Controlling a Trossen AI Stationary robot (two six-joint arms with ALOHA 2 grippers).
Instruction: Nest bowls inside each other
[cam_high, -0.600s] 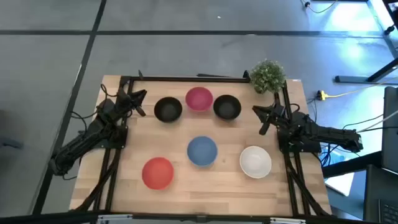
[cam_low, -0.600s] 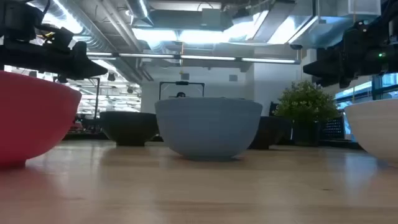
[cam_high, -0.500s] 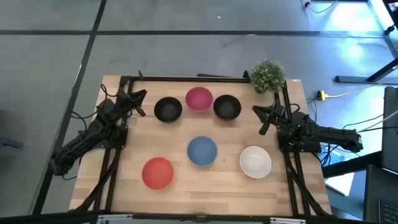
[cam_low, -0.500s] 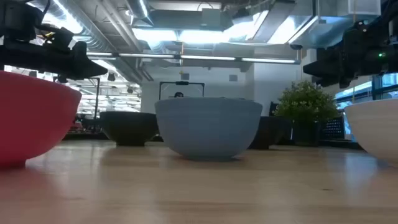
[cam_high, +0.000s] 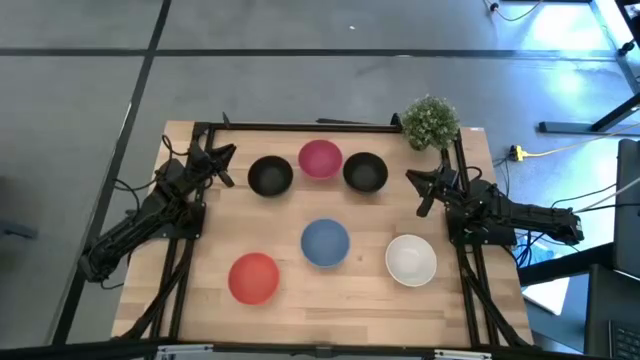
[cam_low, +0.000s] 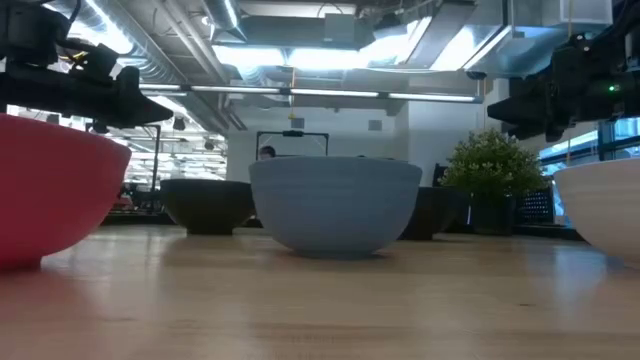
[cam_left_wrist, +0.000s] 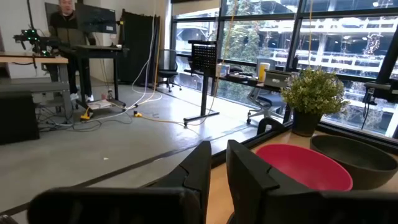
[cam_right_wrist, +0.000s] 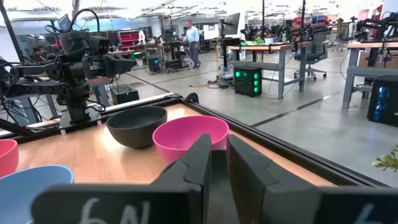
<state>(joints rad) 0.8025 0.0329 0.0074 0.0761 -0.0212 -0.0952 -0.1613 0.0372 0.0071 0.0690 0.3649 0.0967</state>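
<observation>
All six bowls stand apart on the wooden bench (cam_high: 200, 300), none nested yet.

Back row: the left round black plastic bowl (cam_high: 270, 176), the round magenta-pink plastic bowl (cam_high: 320, 158) and the right round black plastic bowl (cam_high: 365, 172). Front row: the round red plastic bowl (cam_high: 254, 277), the round blue plastic bowl (cam_high: 325, 243) and the round white plastic bowl (cam_high: 411, 259).

Left tool (cam_high: 226, 161): it hovers at the left bench edge, holds nothing, and its fingers are close together with a narrow gap between them in the left wrist view. The left black bowl lies near it, directly inboard toward the bench centre. The red bowl lies well apart, toward the front edge.

Right tool (cam_high: 420, 190): it hovers at the right bench edge, also empty, with the same narrow gap in the right wrist view. The right black bowl lies near it, inboard and slightly toward the back. The white bowl lies near, toward the front.

Judgement: each arm is nearer to the black bowl on its own side. The bowls are round, so no long axis constrains the approach. Either tool must open before it can take a rim.
</observation>
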